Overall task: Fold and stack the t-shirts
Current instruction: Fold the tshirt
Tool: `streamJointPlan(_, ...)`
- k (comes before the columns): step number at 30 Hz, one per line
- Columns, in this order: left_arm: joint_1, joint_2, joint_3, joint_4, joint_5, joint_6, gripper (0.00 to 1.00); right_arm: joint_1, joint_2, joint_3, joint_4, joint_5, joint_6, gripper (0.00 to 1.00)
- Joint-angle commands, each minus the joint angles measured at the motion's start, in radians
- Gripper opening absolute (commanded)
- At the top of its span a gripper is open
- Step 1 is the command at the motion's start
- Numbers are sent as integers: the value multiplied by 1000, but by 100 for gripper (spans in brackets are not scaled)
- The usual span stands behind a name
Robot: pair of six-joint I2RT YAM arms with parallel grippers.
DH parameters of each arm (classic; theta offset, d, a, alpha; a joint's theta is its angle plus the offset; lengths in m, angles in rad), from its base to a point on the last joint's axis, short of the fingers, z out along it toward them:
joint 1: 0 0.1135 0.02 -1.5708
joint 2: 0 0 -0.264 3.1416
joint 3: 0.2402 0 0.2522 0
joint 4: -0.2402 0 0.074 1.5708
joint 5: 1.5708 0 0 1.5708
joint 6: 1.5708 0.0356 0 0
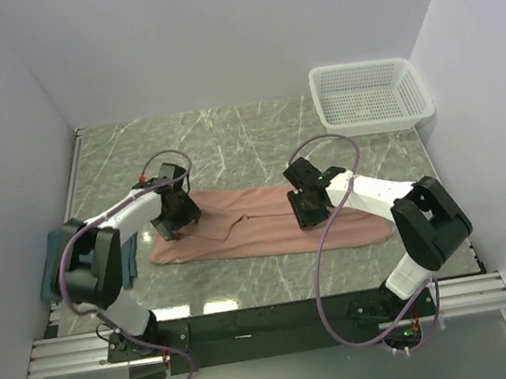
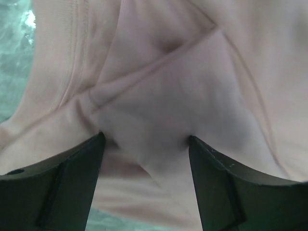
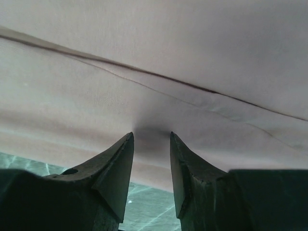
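The marble table (image 1: 227, 137) is carrying the salmon-pink t-shirt (image 1: 259, 231), which is lying folded into a long band across its middle. The white mesh basket (image 1: 380, 122) is sitting well beyond the shirt's right end, in the far corner. The teal-blue t-shirt (image 1: 51, 255) is lying just off the pink shirt's left end, partly hidden by the left arm. The left gripper (image 2: 144, 139) is pressing down on the pink shirt's left end, jaws spread wide, a loose hump of cloth rising between them, ungripped. The right gripper (image 3: 151, 137) is resting right of the shirt's middle, jaws narrowly parted around a dark pucker; whether they are pinching it I cannot tell.
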Motion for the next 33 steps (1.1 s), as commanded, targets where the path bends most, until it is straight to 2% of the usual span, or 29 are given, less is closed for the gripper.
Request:
streamJointPlan(1,-3,78,67,41,-10,-5,76,25,45,-13,-18,0,-1,44)
streamJointPlan(7,13,333,265,-16,-58,67,76,154,129,22,-81,-20,26,45)
streamJointPlan(12,29,500,527,-56,-89,244,82,320,241,103,-113,-179,17,45)
streamJointPlan(16,46,621,702,-30,-73,363,87,455,342,269,-101,-276,37,45)
streamJointPlan(20,57,727,919,-3,-39,433,90,486,476,447,-72,-324,83,45)
streamJointPlan(27,98,946,1245,-19,-11,432,93,489,626,761,-84,-342,149,45)
streamJointPlan(30,120,977,1270,42,35,412,93,475,600,778,-120,-279,140,45)
streamJointPlan(33,134,964,1248,107,60,401,96,457,469,665,-67,-239,126,45)
